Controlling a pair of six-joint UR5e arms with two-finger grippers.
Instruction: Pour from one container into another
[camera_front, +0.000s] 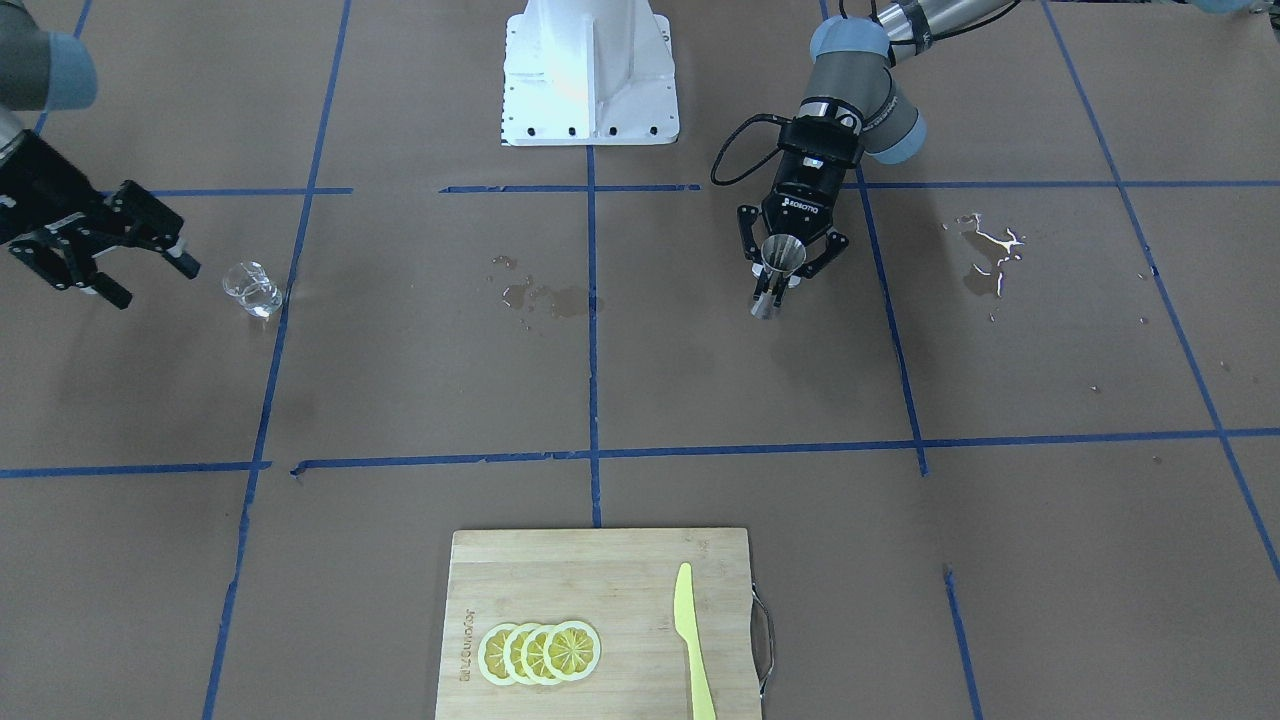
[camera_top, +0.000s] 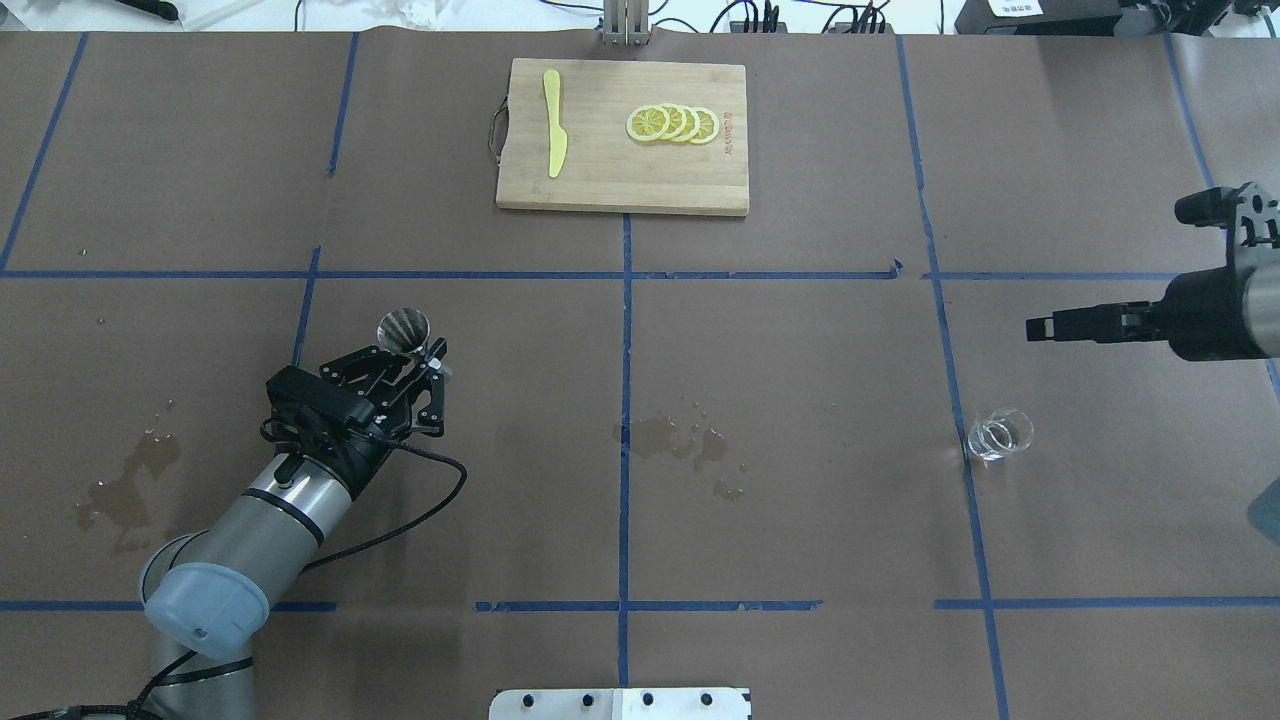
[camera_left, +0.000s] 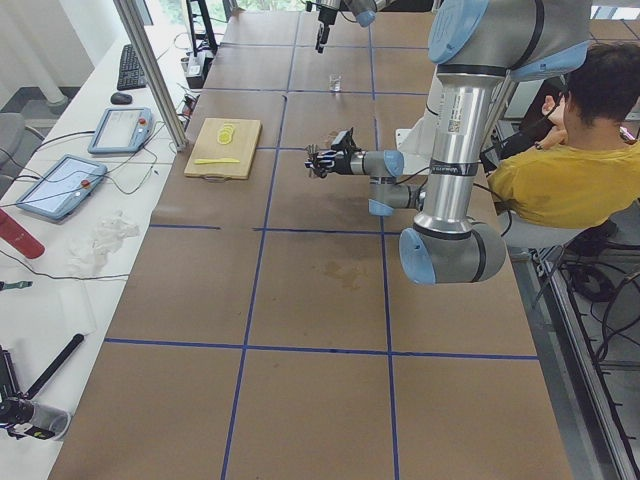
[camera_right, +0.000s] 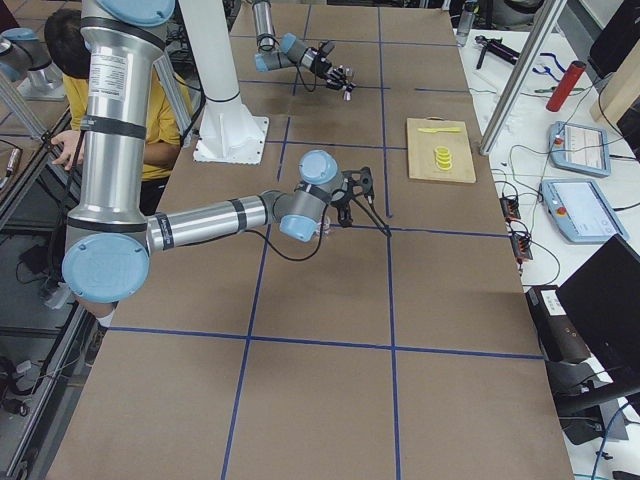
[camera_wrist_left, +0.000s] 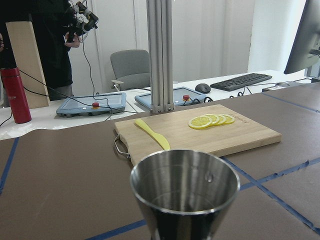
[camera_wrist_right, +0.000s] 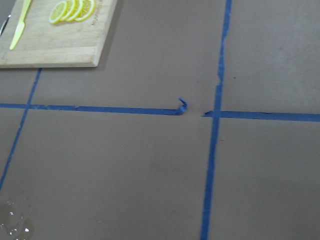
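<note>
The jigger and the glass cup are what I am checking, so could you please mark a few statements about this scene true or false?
1. The left tool holds the jigger. True.
2. The right tool grips the glass cup. False: it is open, and the cup stands apart from it on the table.
3. The lemon slices lie on the cutting board. True.
4. The yellow knife lies on the bare table. False: it lies on the cutting board, beside the slices.
</note>
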